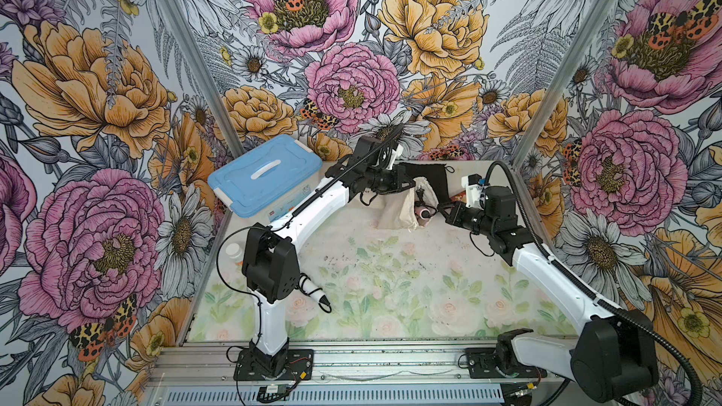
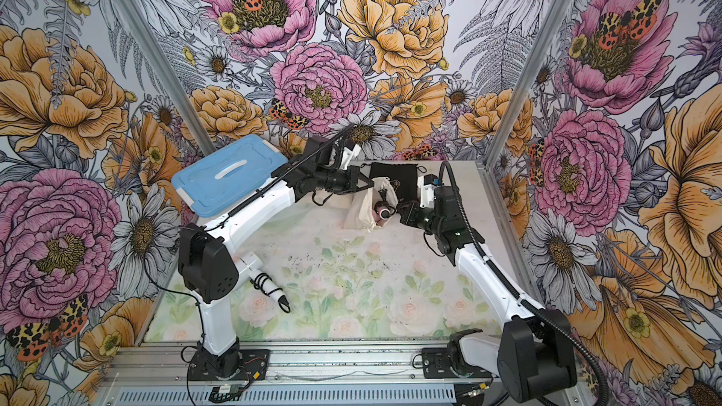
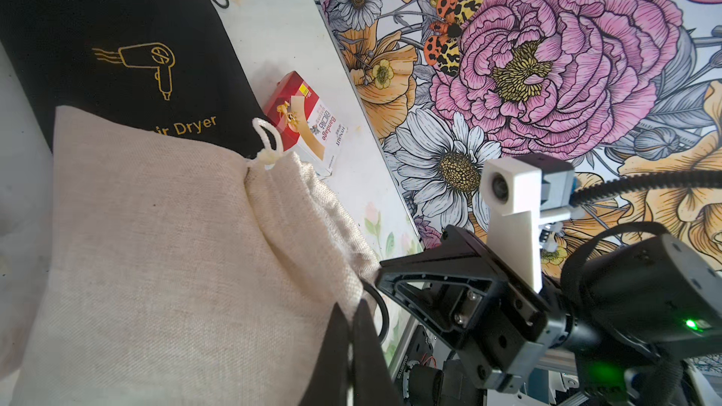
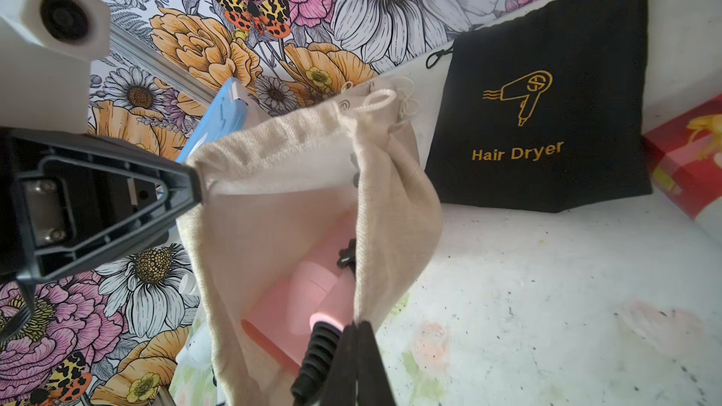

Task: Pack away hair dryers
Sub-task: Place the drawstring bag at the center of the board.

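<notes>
Two grippers, both mine, were pinched shut on opposite sides of the mouth of one coarse-woven beige cloth drawstring pouch [image 4: 273, 197]: left gripper [image 4: 195, 185] on one side, right gripper [image 4: 355, 331] on the other. Smooth pink plastic hair dryer [image 4: 312, 294] lay inside the sagging pouch, between the two, its ribbed black cord sleeve [image 4: 312, 357] just beside my right gripper's tips. Black cloth pouch [image 4: 547, 111] lay flat beside it.
</notes>
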You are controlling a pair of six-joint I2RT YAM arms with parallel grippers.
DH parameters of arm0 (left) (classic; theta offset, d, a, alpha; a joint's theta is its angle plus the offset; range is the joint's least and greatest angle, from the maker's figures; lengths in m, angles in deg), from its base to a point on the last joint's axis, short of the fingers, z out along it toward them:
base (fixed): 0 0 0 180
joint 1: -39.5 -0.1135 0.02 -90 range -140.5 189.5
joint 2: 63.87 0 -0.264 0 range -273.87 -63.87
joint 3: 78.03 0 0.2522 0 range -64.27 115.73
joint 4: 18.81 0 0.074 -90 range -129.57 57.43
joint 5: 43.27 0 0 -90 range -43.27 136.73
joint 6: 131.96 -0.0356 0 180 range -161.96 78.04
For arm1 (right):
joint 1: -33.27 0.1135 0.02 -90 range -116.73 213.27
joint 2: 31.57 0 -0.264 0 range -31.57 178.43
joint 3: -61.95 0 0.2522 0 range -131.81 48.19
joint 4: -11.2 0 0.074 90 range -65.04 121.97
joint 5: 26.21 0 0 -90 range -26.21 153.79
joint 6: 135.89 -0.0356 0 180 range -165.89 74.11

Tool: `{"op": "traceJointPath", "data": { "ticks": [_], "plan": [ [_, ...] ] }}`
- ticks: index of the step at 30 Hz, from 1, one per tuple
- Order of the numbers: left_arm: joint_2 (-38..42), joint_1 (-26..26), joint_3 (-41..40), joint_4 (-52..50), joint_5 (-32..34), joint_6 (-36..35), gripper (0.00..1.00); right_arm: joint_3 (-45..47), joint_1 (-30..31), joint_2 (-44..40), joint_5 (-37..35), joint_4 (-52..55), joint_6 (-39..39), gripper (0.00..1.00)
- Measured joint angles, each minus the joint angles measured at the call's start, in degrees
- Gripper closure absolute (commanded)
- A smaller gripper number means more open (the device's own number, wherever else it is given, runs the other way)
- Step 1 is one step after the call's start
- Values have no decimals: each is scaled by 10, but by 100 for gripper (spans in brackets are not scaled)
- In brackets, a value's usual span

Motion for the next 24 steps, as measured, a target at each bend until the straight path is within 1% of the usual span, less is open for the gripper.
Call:
{"op": "traceJointPath", "data": {
  "ticks": [6, 14, 15, 16, 19, 20, 22, 24],
  "plan": [
    [-15, 0, 1, 0, -7, -2, 100, 24, 12, 7, -5, -28, 0, 100],
    [-39, 1, -6, -3, -22, -9, 100, 85, 56, 18, -27, -44, 7, 100],
    [-39, 1, -7, -5, -24, -11, 100, 89, 57, 18, -29, -44, 9, 99],
    [-39, 2, -7, -7, -25, -12, 100, 92, 59, 18, -31, -44, 12, 89],
    [-39, 4, -7, -7, -30, -18, 100, 95, 60, 9, -44, -40, 27, 55],
    [-39, 5, -8, -6, -33, -20, 100, 96, 60, 0, -50, -38, 34, 48],
    [-39, 9, -12, -5, -36, -24, 100, 96, 59, -17, -61, -35, 48, 40],
    [-39, 13, -18, -5, -39, -29, 100, 96, 55, -34, -68, -34, 60, 34]
  ]
}}
